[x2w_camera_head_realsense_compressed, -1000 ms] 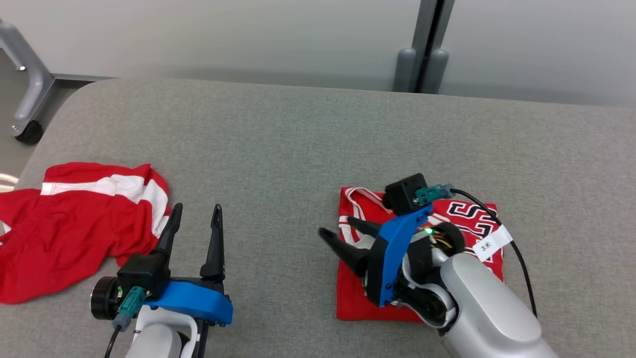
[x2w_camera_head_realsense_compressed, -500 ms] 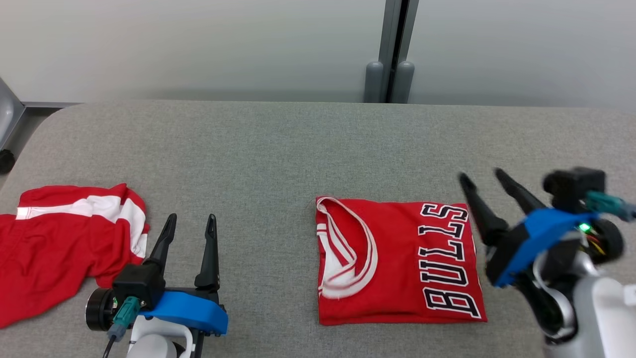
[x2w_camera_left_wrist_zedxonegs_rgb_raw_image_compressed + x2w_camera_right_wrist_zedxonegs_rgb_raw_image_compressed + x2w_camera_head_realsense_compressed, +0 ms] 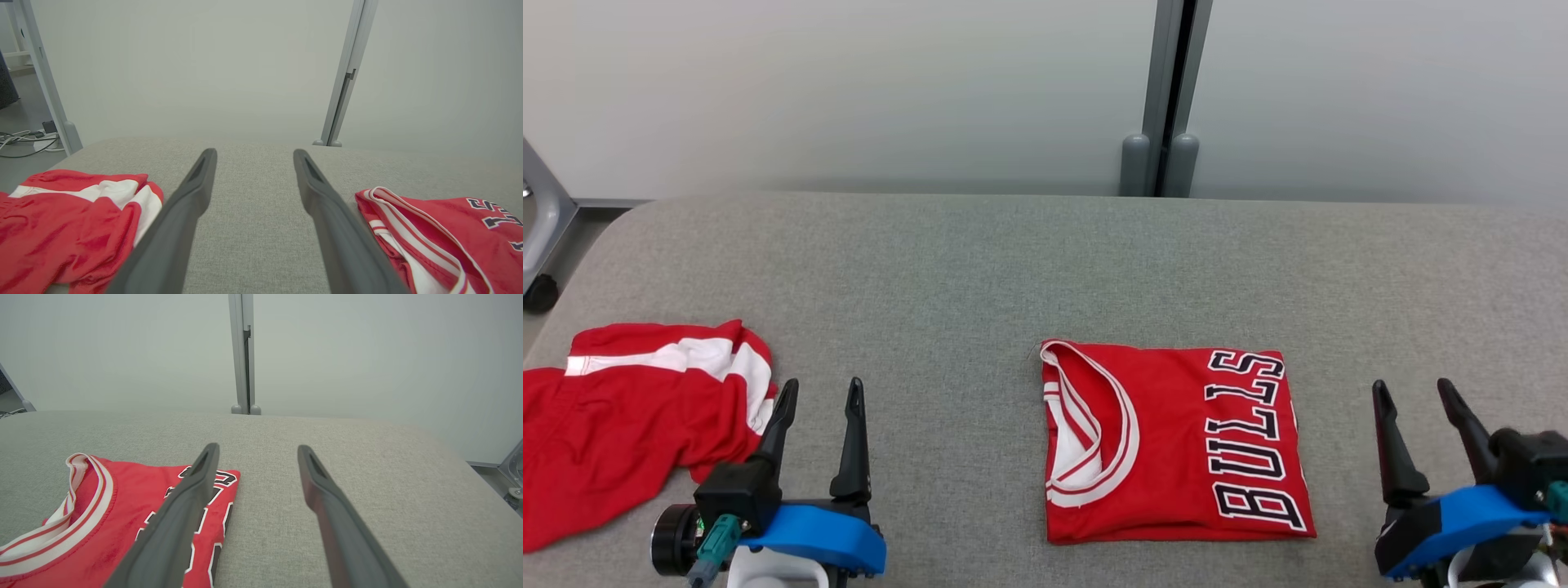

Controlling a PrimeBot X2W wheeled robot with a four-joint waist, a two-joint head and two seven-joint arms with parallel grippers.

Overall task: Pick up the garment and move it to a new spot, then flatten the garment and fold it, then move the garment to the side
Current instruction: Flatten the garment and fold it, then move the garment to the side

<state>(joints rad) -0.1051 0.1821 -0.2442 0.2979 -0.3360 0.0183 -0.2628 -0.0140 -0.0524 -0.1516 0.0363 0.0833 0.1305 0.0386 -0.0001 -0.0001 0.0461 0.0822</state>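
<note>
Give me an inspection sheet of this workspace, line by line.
Surface: grey fabric-covered table, smooth, rounded far-left corner.
Job's things: folded red Bulls jersey, lying flat, centre-right.
Clutter: crumpled red-and-white garment at the left edge.
End effectors: left end effector open, empty, beside the crumpled garment; right end effector open, empty, right of the jersey.
Cables: loose cables on the floor, far left.
Surroundings: pale wall, grey vertical post behind the table.

The robot holds the left gripper [image 3: 823, 384] low at its left side, two dark fingers pointing forward and spread wide, gripping nothing. The right gripper [image 3: 1411, 385] mirrors it at the right side, fingers parted and empty.
</note>
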